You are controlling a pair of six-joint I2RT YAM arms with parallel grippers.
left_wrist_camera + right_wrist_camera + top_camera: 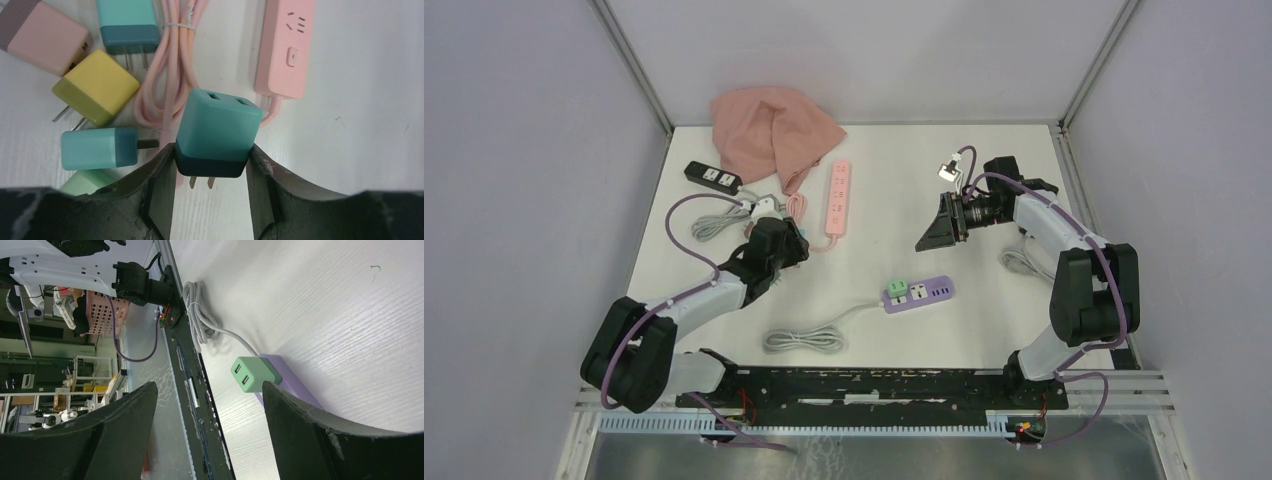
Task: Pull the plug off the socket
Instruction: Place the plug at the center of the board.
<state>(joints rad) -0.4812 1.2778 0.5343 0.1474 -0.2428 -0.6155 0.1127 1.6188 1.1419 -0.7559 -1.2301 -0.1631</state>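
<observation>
A purple socket strip [932, 292] lies near the table's front with a green plug [896, 291] seated in its left end. The right wrist view shows the same green plug [252, 372] on the purple strip [287, 380]. My right gripper [939, 232] hovers behind the strip, open and empty [209, 387]. Over at the left, my left gripper [784, 240] is shut on a teal plug [217, 130]. Its fingers [160, 175] press the plug's dark base from both sides. The plug's two prongs are bare and in no socket.
Loose plugs lie by the left gripper: a yellow one [95, 87], a teal one [97, 148], a pink one [42, 35]. A pink power strip [838, 195] with its coiled cord [167, 75], a black strip [713, 177], a pink cloth [769, 130] and a grey cable coil [804, 340] are also here.
</observation>
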